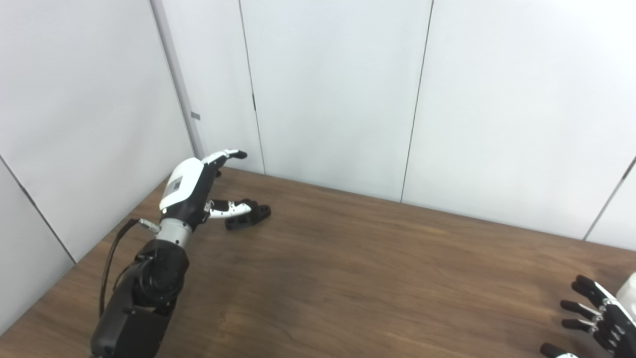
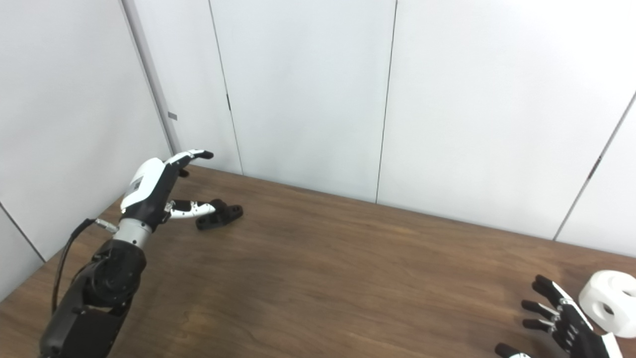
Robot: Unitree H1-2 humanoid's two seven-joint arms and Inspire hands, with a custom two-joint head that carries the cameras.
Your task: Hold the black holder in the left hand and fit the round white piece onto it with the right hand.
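Left hand (image 2: 154, 191): yours, fingers spread, thumb beside small black plastic holder (image 2: 221, 216), far-left desk corner.
Right hand (image 2: 559, 318): splayed, empty, beside round white plastic piece (image 2: 610, 302).

Bright, even, soft light with faint shadows, a mild sheen on the table (image 1: 348, 258), and slightly soft focus.

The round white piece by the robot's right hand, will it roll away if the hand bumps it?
Maybe. The round white piece has a curved outside, so on edge it could roll across the smooth wooden table. It seems to rest on a flatter side now, so a light bump from the open right hand would more likely slide it. It looks rigid, probably hard plastic.
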